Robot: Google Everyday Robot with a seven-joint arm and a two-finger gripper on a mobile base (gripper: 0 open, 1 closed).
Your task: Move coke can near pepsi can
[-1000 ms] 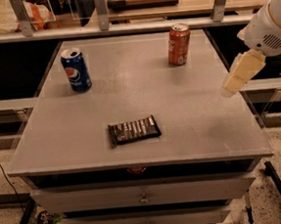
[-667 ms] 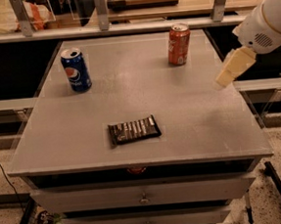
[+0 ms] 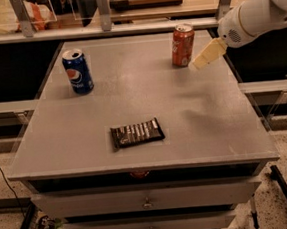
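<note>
The coke can (image 3: 182,45) is a red can with a silver top. It stands upright at the back right of the grey tabletop (image 3: 132,95). The pepsi can (image 3: 77,71) is a dark blue can with a round logo. It stands upright at the back left. My gripper (image 3: 195,65) comes in from the right on a white arm. Its cream tip is just to the right of the coke can, near the can's base, above the table. It holds nothing.
A dark snack bar wrapper (image 3: 136,133) lies flat near the front middle of the table. A shelf rail with posts (image 3: 104,12) runs behind the table. Drawers (image 3: 147,202) are below the front edge.
My gripper has moved left and towards the back, from the table's right edge to right beside the coke can. The cans and the wrapper have not moved.
</note>
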